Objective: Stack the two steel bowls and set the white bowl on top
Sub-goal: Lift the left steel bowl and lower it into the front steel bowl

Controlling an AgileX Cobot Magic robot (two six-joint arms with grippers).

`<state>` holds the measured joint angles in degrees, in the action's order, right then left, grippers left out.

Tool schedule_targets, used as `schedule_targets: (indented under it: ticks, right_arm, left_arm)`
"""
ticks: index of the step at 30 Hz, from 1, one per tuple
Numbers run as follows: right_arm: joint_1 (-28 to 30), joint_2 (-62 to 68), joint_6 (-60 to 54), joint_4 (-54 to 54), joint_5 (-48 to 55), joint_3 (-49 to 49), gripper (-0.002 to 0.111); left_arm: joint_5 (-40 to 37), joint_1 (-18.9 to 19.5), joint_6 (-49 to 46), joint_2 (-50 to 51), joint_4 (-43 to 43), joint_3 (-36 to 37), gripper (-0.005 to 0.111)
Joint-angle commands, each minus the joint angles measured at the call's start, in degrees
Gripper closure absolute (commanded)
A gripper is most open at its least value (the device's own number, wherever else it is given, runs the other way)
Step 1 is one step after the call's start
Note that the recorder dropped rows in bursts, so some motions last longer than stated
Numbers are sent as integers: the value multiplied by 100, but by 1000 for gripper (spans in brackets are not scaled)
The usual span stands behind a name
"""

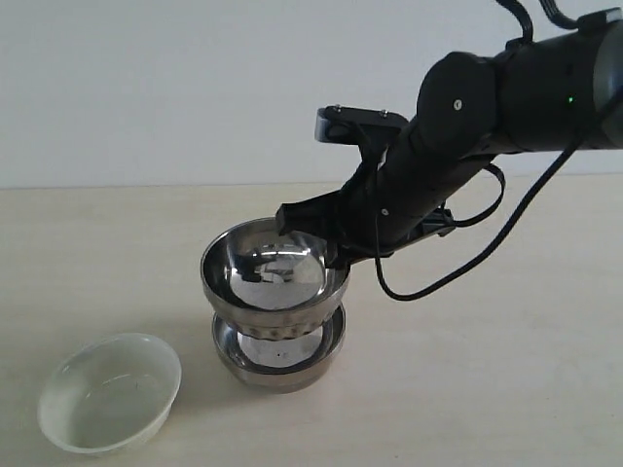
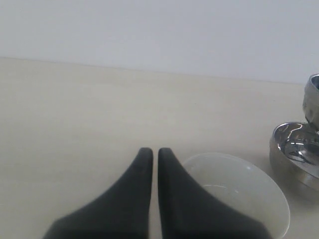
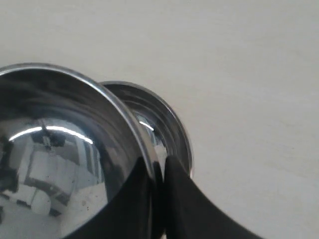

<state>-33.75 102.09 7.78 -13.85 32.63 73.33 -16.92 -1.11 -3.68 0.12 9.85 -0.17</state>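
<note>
Right gripper: closed on the rim of the ribbed steel bowl, one finger inside the wall, one outside, pinching the right-hand edge. The bowl hangs at centre frame in the exterior view, directly over the smooth steel bowl, which sits on the table. The ribbed bowl's base dips to about the lower rim; I cannot tell whether the two touch.

Left gripper: fingers drawn together with only a slit between them, holding nothing, well above the table, higher than the white bowl. That bowl sits alone at lower left of the exterior view, well apart from the steel pair.

Handling, judged:
- Steel bowls: rigid, thin-walled, probably light. The mirror finish looks slippery, so a one-sided rim pinch may let the bowl swing or tilt. Lower it level and centred; off-centre, it could skate on the inner curve or push the bottom bowl along.
- White bowl: glossy and stiff, possibly ceramic or hard plastic, so treat it as chippable. Shallow and flared, it offers no side to grasp. Best hold is the rim, one finger in and one out, on the edge nearest the left gripper. Set it down gently on the steel.
</note>
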Motion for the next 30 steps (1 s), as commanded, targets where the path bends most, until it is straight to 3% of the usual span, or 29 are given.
schedule_targets:
  ticks: [1, 30]
  right_arm:
    - [-12, -84, -51, -98, -240, -136, 108]
    - [-22, 396, -130, -173, -837, -356, 108]
  left_arm:
    - [12, 18, 55, -12, -26, 17, 103]
    - [12, 18, 55, -12, -26, 17, 103]
